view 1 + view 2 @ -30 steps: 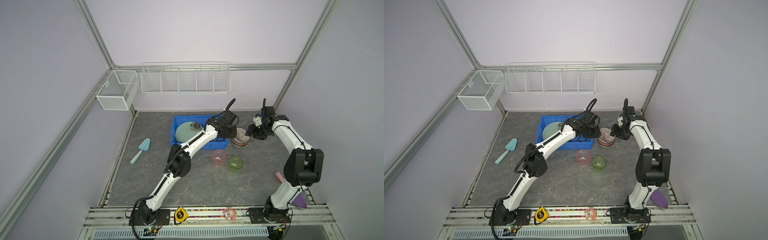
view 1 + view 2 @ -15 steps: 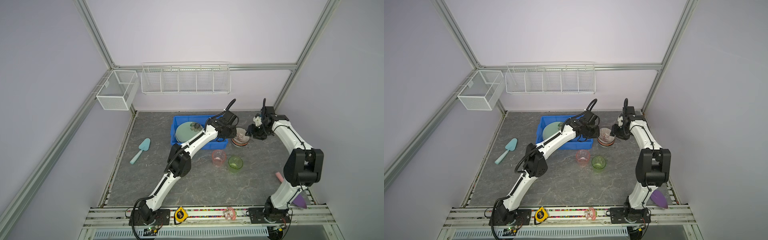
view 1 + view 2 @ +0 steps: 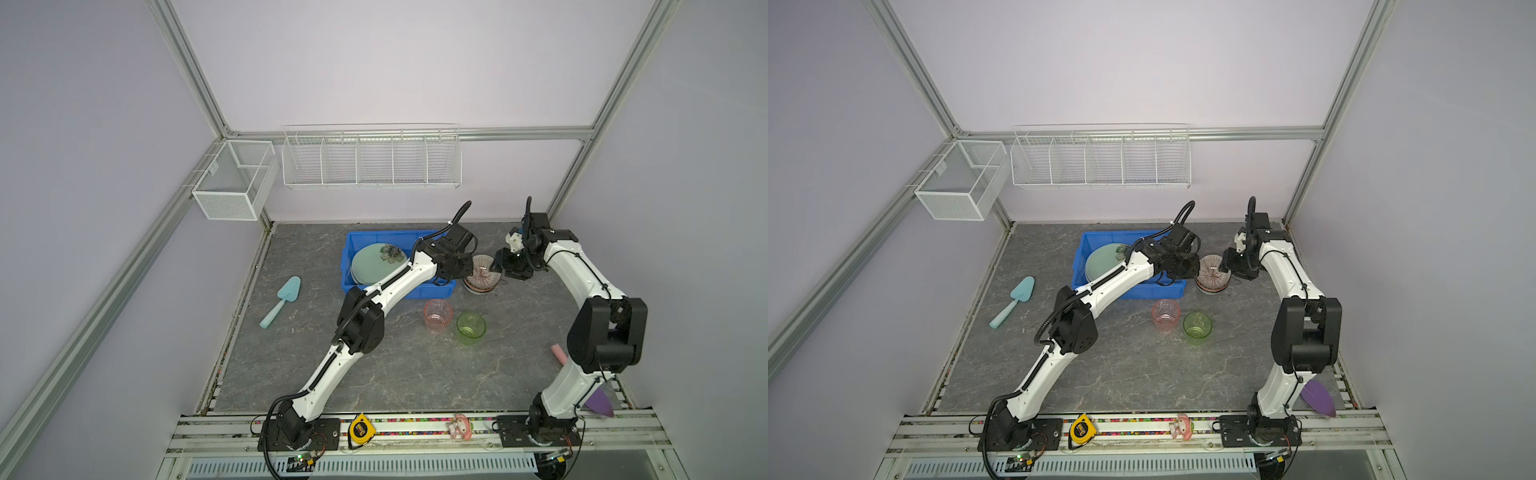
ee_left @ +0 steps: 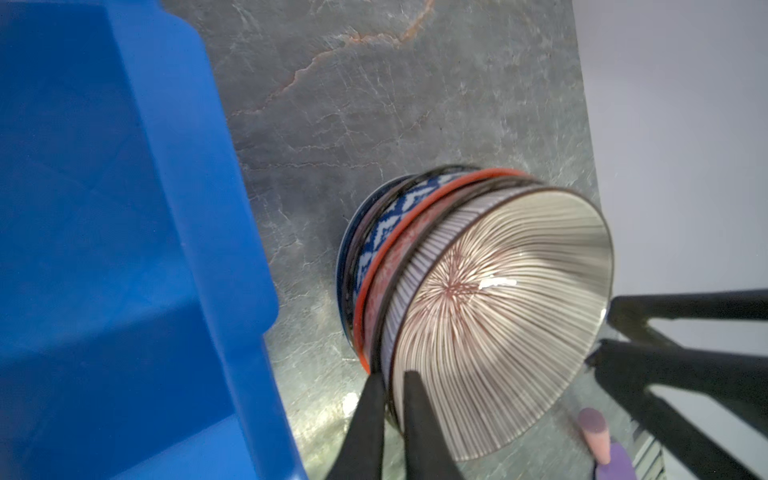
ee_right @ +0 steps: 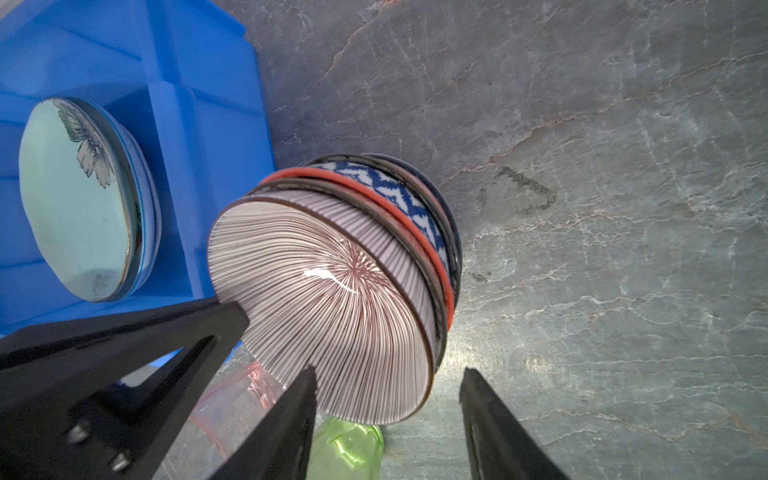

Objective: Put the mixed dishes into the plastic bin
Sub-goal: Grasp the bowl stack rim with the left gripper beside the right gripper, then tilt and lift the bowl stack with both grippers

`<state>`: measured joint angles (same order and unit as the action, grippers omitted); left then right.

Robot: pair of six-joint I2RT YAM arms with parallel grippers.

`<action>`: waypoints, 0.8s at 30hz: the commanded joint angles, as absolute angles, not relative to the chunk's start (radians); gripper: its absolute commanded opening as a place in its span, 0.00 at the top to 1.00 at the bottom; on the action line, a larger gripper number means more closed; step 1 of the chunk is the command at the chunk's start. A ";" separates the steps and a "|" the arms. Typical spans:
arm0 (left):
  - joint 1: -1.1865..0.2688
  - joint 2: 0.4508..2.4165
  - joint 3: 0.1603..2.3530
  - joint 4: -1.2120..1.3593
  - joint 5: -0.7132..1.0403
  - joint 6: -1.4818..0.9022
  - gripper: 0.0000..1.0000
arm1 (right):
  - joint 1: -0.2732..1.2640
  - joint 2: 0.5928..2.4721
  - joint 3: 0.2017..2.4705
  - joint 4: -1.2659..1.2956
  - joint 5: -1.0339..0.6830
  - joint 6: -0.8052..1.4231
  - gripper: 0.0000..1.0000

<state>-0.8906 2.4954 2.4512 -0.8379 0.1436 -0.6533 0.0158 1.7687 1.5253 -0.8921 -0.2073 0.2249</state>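
Left wrist: rim grip on striped bowl (image 4: 498, 311).
Left gripper (image 4: 392, 376) clamps its rim atop the stack (image 4: 374, 245) beside the plastic bin (image 4: 124, 249); right gripper (image 5: 387, 370) fingers apart. Lift vertically, clear the bin wall.

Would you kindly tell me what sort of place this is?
Probably a robotics lab test cell: silver aluminium frame with lilac walls, two white robot arms bolted to a metal front rail, a yellow tape measure on it.
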 commanded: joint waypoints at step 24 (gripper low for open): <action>-0.894 2.520 2.479 -0.799 0.212 -0.675 0.97 | 0.042 1.824 1.577 -0.903 -0.158 0.222 0.41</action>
